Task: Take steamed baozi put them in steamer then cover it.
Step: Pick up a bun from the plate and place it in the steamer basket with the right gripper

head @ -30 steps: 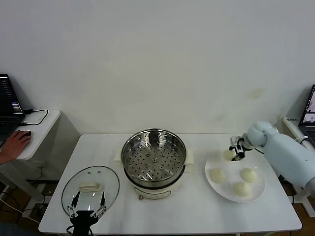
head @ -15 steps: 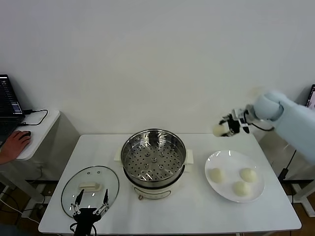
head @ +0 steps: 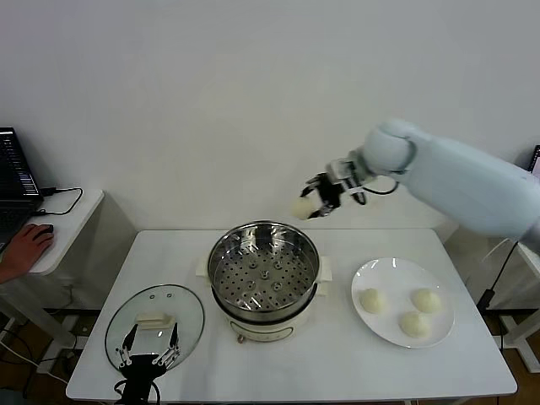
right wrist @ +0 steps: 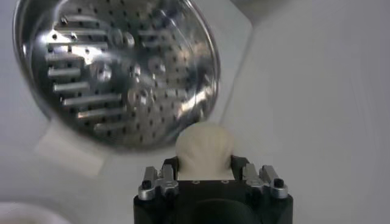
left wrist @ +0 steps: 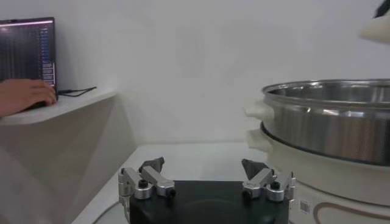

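My right gripper (head: 314, 201) is shut on a cream-white baozi (head: 303, 207), held in the air just behind and above the far right rim of the steamer (head: 263, 272). In the right wrist view that baozi (right wrist: 203, 150) sits between the fingers, with the steamer's perforated tray (right wrist: 116, 70) below. Three more baozi (head: 372, 299) lie on the white plate (head: 393, 272) at the right. The glass cover (head: 155, 324) with its cream handle lies flat at the table's front left. My left gripper (head: 150, 360) hovers open over the cover's near edge; in the left wrist view its fingers (left wrist: 153, 176) stand wide apart.
A side table (head: 63, 221) at the far left carries a laptop (head: 15, 177), a cable and a person's hand on a mouse (head: 25, 245). In the left wrist view the steamer's wall (left wrist: 329, 119) rises close by.
My right arm has lifted one baozi off the plate and carried it up and leftward to the steamer's far rim. The left gripper has stayed over the cover.
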Tool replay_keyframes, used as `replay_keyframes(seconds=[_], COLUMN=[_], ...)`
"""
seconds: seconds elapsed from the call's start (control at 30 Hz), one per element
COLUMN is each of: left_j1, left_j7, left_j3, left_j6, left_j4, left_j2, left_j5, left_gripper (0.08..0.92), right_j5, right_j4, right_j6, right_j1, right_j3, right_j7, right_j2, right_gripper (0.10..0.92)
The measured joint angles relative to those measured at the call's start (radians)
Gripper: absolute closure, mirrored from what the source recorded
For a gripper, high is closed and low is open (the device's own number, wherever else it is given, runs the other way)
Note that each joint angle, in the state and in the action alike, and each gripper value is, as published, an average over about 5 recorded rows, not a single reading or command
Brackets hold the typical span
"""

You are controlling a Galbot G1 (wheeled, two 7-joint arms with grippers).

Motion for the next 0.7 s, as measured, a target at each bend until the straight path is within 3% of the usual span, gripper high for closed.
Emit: replay_keyframes(seconds=[0.7], left_j1=[-0.017], left_j7=[-0.001], left_j3=[-0.013], left_j6=[-0.002], left_j4=[0.022], left_j2=[-0.008], left_j5=[-0.012], left_gripper=[0.177], right_j5=[-0.268], right_j4=[-0.112], right_j6=[0.278], right_j1=[-0.038], right_j3=[-0.151], right_j7=[0.036], right_j2=[0.234], right_gripper=[0.482])
